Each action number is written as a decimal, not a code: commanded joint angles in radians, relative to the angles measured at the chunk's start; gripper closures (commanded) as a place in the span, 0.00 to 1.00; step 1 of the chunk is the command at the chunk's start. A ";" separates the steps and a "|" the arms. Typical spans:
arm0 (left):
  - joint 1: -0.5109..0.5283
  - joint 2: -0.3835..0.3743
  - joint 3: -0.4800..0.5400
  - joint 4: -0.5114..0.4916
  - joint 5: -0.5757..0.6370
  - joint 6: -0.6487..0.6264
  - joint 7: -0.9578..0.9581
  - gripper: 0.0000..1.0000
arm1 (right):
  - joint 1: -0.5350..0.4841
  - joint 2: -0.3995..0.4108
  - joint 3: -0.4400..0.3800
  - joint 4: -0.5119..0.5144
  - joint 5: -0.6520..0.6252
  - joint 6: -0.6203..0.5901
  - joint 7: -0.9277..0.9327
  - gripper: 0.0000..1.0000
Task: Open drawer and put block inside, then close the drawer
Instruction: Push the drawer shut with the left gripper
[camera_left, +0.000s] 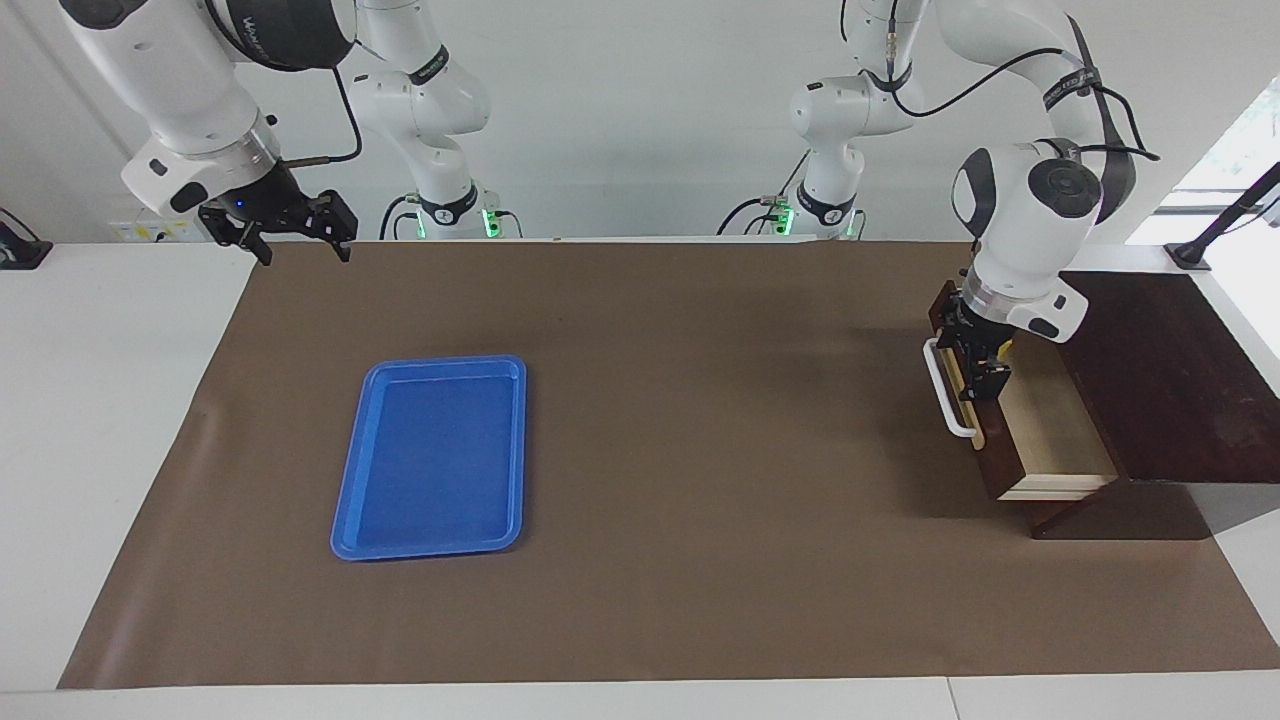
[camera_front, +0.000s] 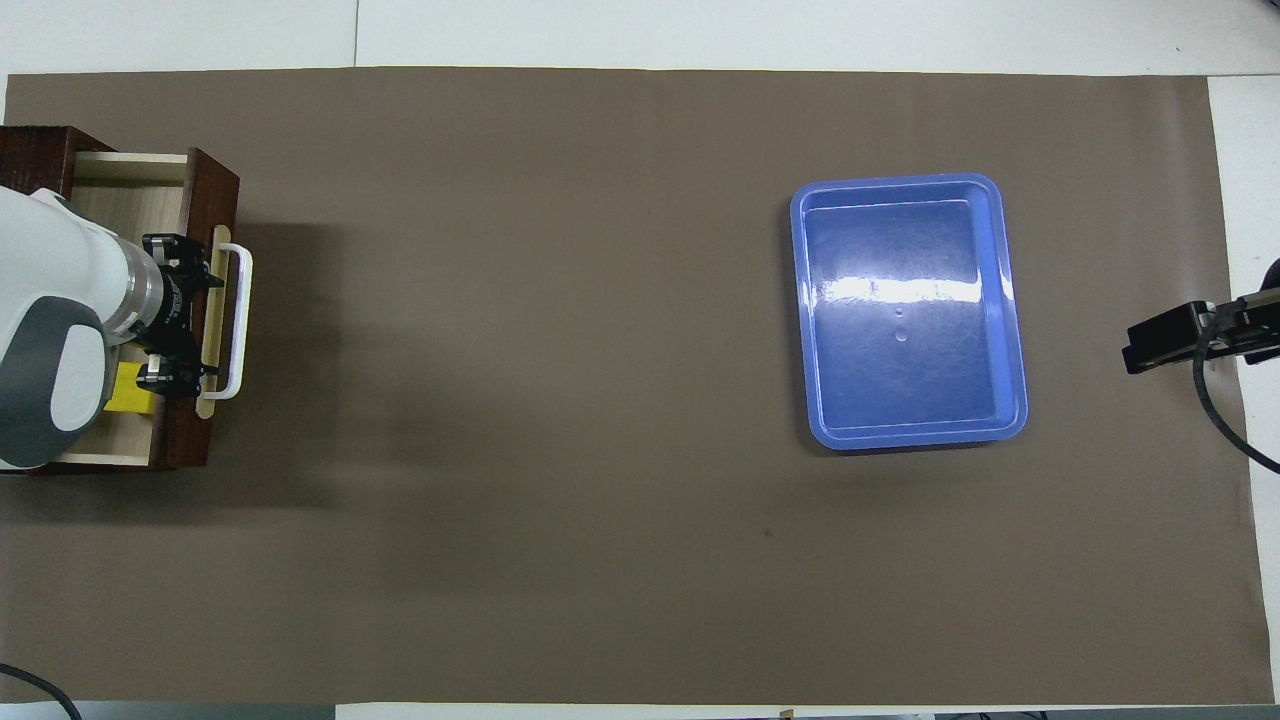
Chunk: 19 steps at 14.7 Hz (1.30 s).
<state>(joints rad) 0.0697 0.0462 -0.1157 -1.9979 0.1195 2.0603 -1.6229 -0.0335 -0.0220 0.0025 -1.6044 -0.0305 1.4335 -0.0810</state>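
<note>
you have the dark brown wooden drawer (camera_left: 1040, 430) pulled open from its dark box at the left arm's end of the table, its pale light-wood interior showing and its white loop handle (camera_front: 236, 322) on a tan strip. the small yellow block (camera_front: 128, 390) sits inside, near the front panel, partly hidden.

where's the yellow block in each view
Facing view: only a yellow sliver of the block shows in the open drawer, under the left gripper.
Overhead view: the block lies in the drawer, partly under that gripper.
Shared landmark: the white loop handle.
</note>
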 joint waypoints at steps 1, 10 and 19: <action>0.088 0.007 0.002 0.010 0.035 0.012 0.090 0.00 | -0.014 -0.010 0.008 -0.022 -0.019 0.039 0.006 0.00; 0.164 0.009 0.004 0.019 0.058 0.015 0.210 0.00 | -0.003 0.007 -0.024 0.009 -0.002 0.022 0.004 0.00; 0.177 0.007 0.001 0.069 0.074 -0.061 0.293 0.00 | -0.005 -0.009 -0.021 -0.006 -0.005 0.030 0.003 0.00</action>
<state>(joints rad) 0.2408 0.0492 -0.1140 -1.9887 0.1640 2.0708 -1.3875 -0.0358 -0.0206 -0.0208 -1.6038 -0.0305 1.4544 -0.0810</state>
